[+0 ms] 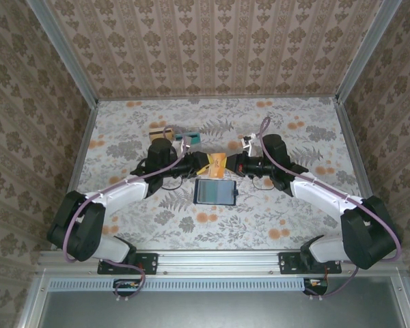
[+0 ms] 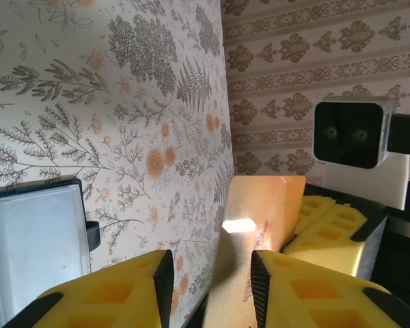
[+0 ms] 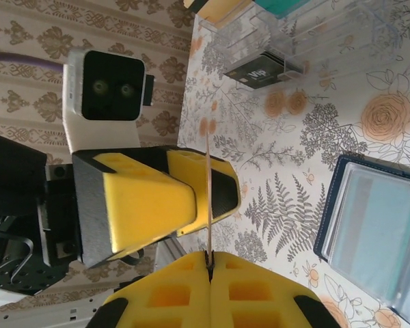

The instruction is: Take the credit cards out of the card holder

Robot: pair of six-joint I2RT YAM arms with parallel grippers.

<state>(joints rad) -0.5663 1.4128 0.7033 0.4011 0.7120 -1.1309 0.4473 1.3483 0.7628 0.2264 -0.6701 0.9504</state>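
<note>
Pinching a thin tan rectangular plastic card [image 2: 263, 205] edge-on, the right gripper [image 3: 209, 263] was fully closed; the left gripper [image 2: 212, 270], fingers partly apart, straddled it loosely.

readable text: "VIP" on the black card

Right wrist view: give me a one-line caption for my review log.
Right hand pinches a tan card edge-on, left hand straddling it, open card holder lying on the table beside.
</note>
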